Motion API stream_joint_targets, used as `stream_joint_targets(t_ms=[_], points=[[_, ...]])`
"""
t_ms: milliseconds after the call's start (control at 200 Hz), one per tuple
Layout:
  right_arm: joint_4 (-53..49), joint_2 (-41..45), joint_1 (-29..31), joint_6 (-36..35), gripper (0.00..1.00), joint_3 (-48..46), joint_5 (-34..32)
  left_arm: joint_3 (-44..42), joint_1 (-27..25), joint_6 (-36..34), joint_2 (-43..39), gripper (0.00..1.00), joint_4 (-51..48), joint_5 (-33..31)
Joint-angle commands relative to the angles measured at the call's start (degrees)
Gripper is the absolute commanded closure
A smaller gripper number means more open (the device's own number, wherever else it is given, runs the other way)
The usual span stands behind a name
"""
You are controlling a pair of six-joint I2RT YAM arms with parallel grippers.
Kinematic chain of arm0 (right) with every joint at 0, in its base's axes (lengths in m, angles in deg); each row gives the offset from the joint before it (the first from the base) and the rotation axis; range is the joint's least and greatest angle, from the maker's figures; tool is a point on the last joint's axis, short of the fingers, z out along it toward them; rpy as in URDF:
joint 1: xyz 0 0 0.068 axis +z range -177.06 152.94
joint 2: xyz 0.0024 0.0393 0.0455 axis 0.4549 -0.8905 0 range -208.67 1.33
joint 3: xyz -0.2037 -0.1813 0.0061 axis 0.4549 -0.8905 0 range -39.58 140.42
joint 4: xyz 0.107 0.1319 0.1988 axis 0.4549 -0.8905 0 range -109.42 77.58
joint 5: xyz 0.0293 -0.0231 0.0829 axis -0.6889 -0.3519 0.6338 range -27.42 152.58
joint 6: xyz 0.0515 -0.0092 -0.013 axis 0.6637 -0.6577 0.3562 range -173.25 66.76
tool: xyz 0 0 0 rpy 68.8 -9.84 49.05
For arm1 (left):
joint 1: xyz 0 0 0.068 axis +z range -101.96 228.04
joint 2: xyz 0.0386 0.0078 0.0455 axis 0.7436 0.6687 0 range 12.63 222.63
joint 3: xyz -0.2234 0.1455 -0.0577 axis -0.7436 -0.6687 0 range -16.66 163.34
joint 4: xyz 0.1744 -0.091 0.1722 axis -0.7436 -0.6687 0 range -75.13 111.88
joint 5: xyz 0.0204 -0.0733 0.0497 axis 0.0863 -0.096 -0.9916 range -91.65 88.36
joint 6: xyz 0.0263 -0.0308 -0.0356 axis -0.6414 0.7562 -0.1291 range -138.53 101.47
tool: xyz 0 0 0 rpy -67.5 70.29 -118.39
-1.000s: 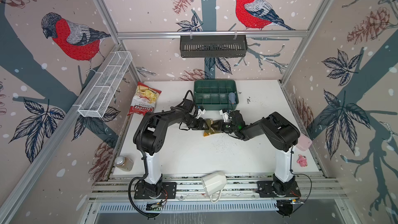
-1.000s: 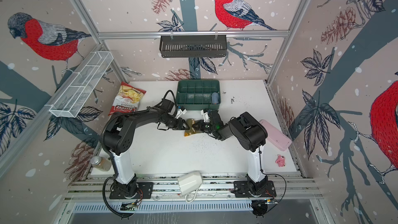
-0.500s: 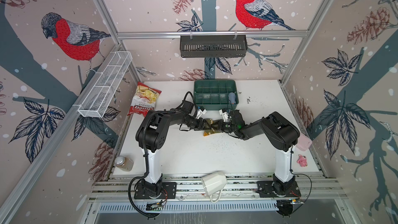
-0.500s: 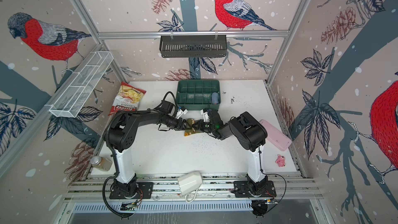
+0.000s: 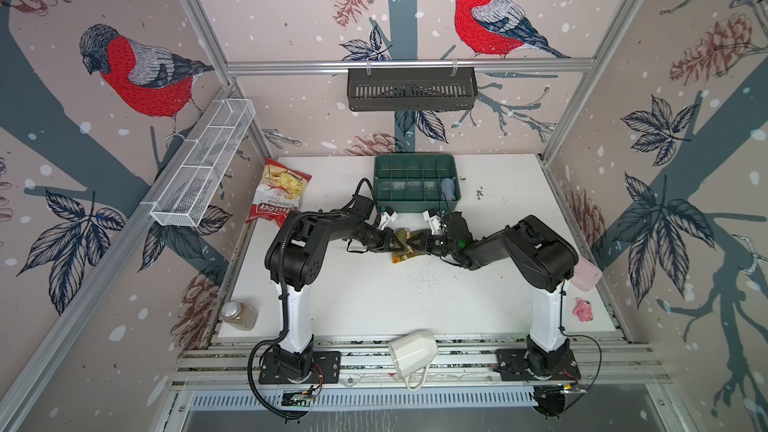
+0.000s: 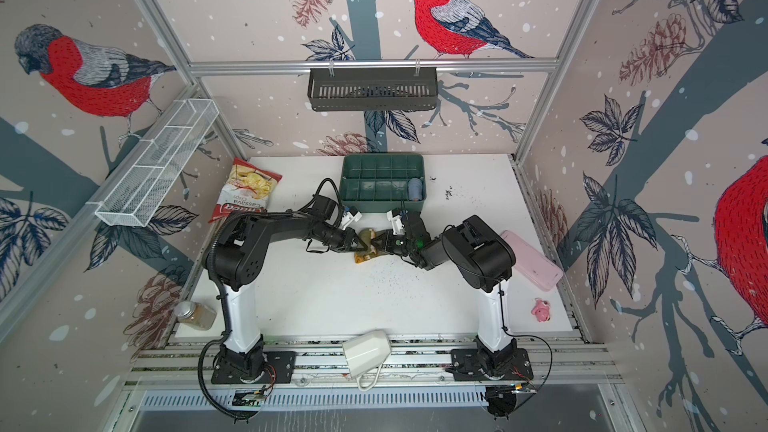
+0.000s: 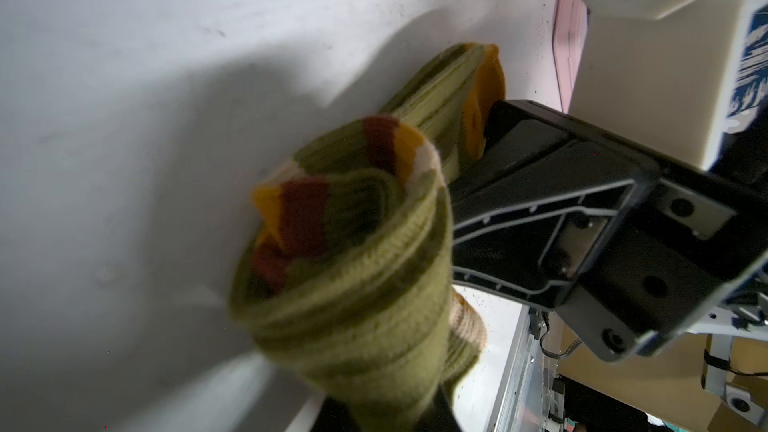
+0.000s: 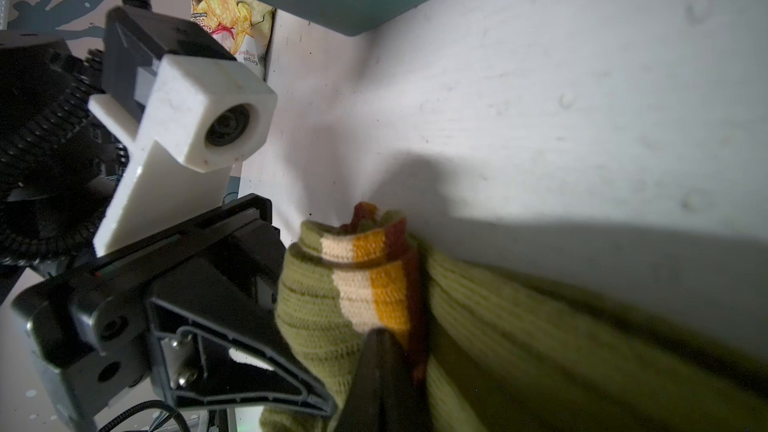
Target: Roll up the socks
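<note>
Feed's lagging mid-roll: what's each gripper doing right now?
Left gripper: closed on the olive-green knit socks with striped cuffs.
Right gripper: closed on the same socks.

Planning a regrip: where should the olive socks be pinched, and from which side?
Probably across the thick rolled body of the socks, just below the flared striped cuff, from above: the cuff mouth gapes loose, while the roll is compact and uncovered overhead.

Green tray (image 5: 411, 206) just beyond the fingers (image 5: 420, 238), blue-grey roll (image 5: 448, 188) in its right-end compartment. Chips bag (image 5: 280, 193) well left; mug (image 5: 411, 353), jar (image 5: 240, 316) well nearer.
</note>
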Motion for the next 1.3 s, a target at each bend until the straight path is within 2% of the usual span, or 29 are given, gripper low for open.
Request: stream_joint_targets(t_ms=[0,250,385,555,866,1296], points=[[-8.2,0.1,0.1,-0.8,0.92,-0.5,-2.8,2.0,-1.0,-0.6,-1.2,1.00,-5.5,-12.3],[-10.2,6.6,-2.2,-3.1,0.74,-2.4,-2.3,10.6,-6.1,-4.6,-1.0,1.00,-22.2,-31.8],[-14.6,11.1,-3.5,-6.0,0.71,-2.9,-4.1,14.8,-8.5,-5.1,0.8,1.00,-28.9,-40.6],[-19.4,14.6,-5.8,-9.3,0.71,-3.6,-8.2,19.5,-11.1,-5.3,3.1,1.00,-35.1,-48.8],[-22.1,16.3,-8.7,-11.8,0.63,-3.9,-12.0,26.6,-13.4,-5.4,5.7,1.00,-42.8,-58.0],[-12.3,11.5,-8.0,-8.1,0.63,-3.7,-3.3,35.5,-16.9,-5.7,11.6,1.00,-49.6,-64.2]])
